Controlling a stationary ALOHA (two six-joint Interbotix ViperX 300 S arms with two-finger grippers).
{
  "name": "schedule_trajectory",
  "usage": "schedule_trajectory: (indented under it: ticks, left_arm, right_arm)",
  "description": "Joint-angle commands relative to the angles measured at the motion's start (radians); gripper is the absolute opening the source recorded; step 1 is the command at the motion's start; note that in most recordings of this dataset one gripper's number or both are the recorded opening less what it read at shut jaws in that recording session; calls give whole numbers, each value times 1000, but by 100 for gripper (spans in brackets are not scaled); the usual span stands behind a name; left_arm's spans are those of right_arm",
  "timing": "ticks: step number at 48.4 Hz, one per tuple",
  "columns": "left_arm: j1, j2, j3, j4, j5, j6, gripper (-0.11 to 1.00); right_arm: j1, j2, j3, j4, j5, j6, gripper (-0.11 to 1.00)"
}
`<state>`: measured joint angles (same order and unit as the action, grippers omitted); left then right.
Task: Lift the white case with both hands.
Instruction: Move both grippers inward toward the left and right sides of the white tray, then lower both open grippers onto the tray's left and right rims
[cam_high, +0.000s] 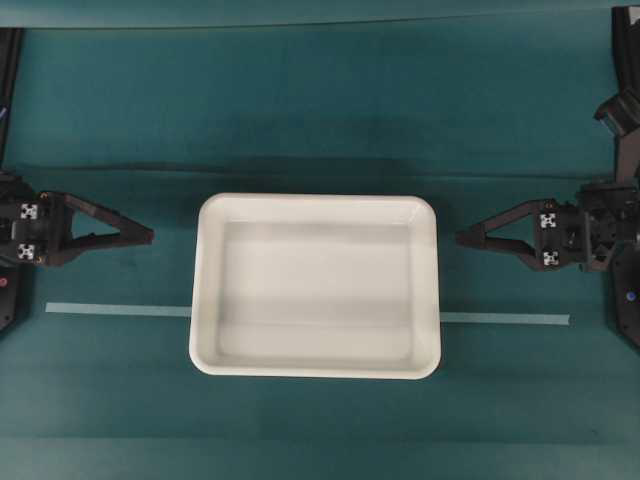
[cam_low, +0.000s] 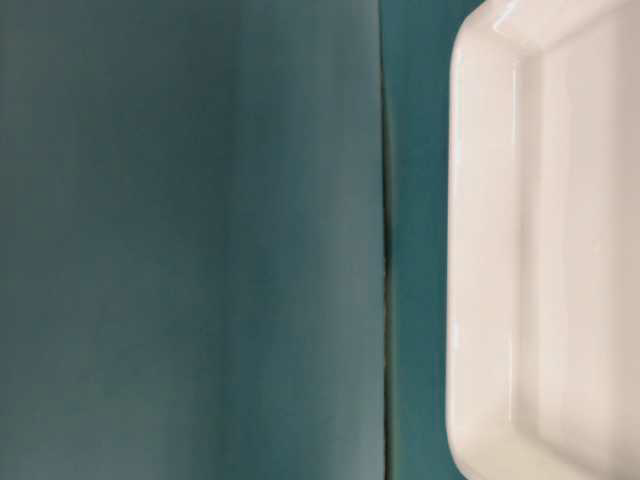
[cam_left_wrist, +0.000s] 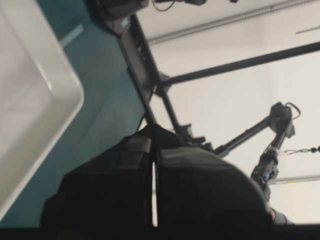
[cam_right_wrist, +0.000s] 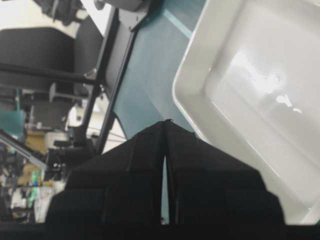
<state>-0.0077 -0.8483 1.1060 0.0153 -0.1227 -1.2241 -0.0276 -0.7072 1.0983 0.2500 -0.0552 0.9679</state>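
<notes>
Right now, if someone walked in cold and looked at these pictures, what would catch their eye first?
The white case would: a large shallow tray, empty, lying in the middle of the teal table across a pale tape line. Next come the two black grippers pointing at it from either side, the left gripper and the right gripper, both shut and both clear of its rim.

The white case (cam_high: 315, 285) looks like smooth, glossy plastic with bright highlights on its inner walls. The counter (cam_high: 320, 120) is matt teal. Both hands, left hand (cam_high: 148, 236) and right hand (cam_high: 462, 238), look like matt black plastic.
</notes>
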Motion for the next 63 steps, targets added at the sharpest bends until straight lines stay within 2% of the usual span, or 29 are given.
schedule_trajectory:
  ticks: [1, 4, 7, 12, 18, 21, 24, 27, 29, 32, 40, 51, 63]
  left_arm:
    - [-14, 32, 3, 3, -9, -8, -3]
    - [-15, 38, 11, 3, -11, -8, -1]
    - [-15, 46, 15, 3, -14, -8, 2]
    - [-15, 55, 17, 3, -14, -8, 16]
    - [-14, 60, 20, 3, -6, -8, 50]
    - [-12, 64, 28, 3, 11, -12, 69]
    - [-17, 69, 29, 3, 34, -14, 86]
    - [-20, 74, 32, 3, 43, -14, 96]
    - [-20, 80, 34, 3, 44, -14, 98]
    - [-20, 91, 43, 3, 41, -14, 94]
    - [-18, 120, 92, 3, 8, -15, 92]
    - [-12, 218, 169, 2, -138, -21, 92]
    - [9, 328, 206, 3, -261, -21, 92]
  right_arm:
    - [-2, 29, -6, 2, -21, 2, 1]
    - [-2, 31, -5, 2, -38, 2, 5]
    - [-2, 32, -2, 2, -55, 8, 14]
    - [-2, 32, -2, 3, -81, 18, 39]
    - [-2, 32, 5, 0, -104, 15, 72]
    - [-2, 34, 12, -2, -104, 14, 85]
    - [-2, 38, 25, -2, -101, 15, 93]
    - [-2, 48, 31, 0, -95, 18, 94]
    - [-2, 57, 37, 3, -89, 21, 93]
    - [3, 72, 41, 8, -74, 28, 94]
    - [37, 129, 63, 31, -63, 97, 93]
    - [100, 236, 120, 37, -230, 193, 93]
    - [110, 347, 173, 38, -411, 245, 93]
